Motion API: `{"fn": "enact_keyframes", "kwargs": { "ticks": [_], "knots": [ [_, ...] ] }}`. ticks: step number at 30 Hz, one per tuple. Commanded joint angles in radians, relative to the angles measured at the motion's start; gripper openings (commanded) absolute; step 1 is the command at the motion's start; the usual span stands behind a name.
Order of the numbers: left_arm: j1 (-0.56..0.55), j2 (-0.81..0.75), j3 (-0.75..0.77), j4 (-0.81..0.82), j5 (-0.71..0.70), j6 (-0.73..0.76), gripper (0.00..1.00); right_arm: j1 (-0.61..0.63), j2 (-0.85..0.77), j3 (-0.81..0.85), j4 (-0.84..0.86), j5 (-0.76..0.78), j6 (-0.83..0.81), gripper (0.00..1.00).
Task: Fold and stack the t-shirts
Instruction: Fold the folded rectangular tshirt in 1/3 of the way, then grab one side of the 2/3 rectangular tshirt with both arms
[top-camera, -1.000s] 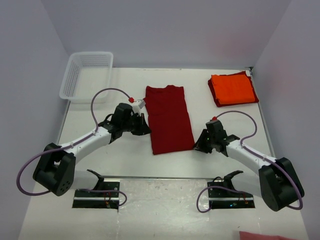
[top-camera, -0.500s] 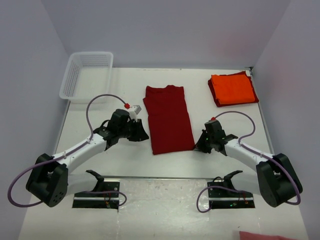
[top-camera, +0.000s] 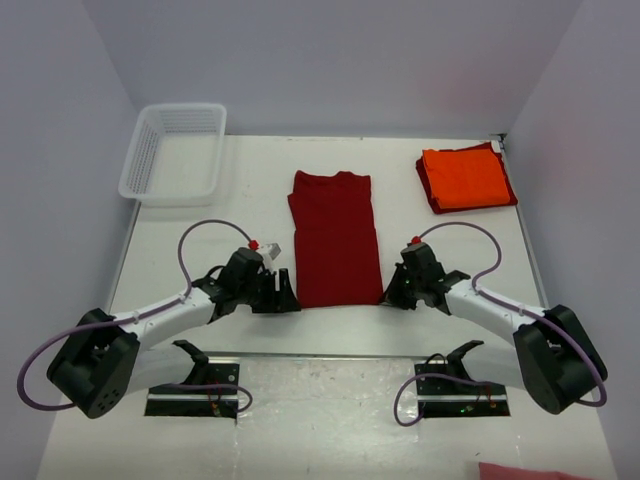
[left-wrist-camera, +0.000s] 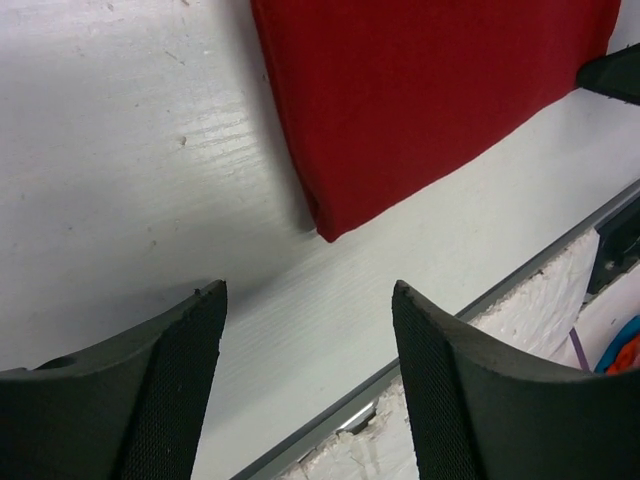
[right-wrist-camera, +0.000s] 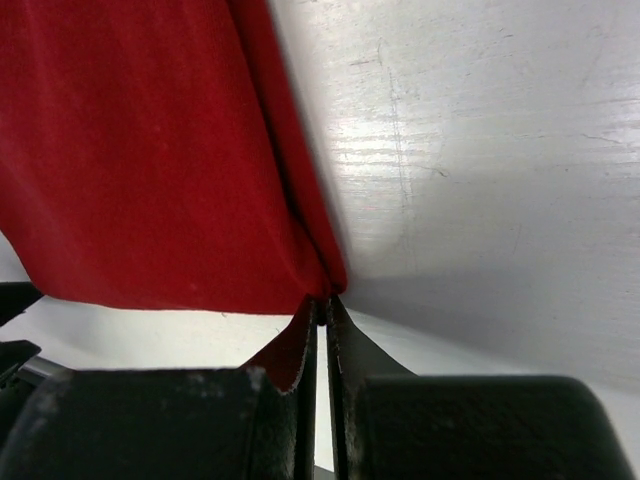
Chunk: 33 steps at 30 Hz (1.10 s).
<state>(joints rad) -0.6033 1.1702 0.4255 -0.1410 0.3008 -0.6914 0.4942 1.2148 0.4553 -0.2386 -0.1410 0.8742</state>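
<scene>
White plastic mesh basket (top-camera: 140, 165) at the table's (top-camera: 250, 170) far left, and I see only its own lattice floor and walls. In the middle of the table lies the crimson t-shirt (top-camera: 335, 235), flat, a long folded rectangle of soft matte cloth with its collar away from me. The orange t-shirt (top-camera: 465, 178) is a neat folded square at far right. My right gripper (right-wrist-camera: 320, 310) is pinched tight on the crimson shirt's near right corner. My left gripper (left-wrist-camera: 308, 300) stands spread, its textured black pads just short of the near left corner.
</scene>
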Motion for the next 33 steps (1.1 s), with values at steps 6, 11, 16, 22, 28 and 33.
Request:
{"fn": "enact_keyframes", "kwargs": {
  "ticks": [6,11,16,22,28,33],
  "knots": [
    [-0.003,0.058,-0.040,0.227,0.056,-0.086,0.67,0.032,-0.024,0.005,0.013,0.017,0.002,0.00],
    [-0.004,0.141,-0.053,0.297,0.087,-0.119,0.59,0.041,-0.057,0.016,-0.027,0.034,0.005,0.00],
    [-0.004,0.151,-0.060,0.296,0.070,-0.117,0.54,0.041,-0.090,0.022,-0.050,0.037,0.006,0.00],
    [-0.004,0.164,-0.071,0.299,0.063,-0.117,0.47,0.041,-0.101,0.022,-0.051,0.032,0.014,0.00],
    [-0.004,0.210,-0.082,0.360,0.072,-0.128,0.45,0.055,-0.084,0.020,-0.044,0.026,0.020,0.00],
    [-0.004,0.239,-0.085,0.379,0.072,-0.122,0.37,0.063,-0.078,0.013,-0.041,0.029,0.026,0.00]
  ]
}}
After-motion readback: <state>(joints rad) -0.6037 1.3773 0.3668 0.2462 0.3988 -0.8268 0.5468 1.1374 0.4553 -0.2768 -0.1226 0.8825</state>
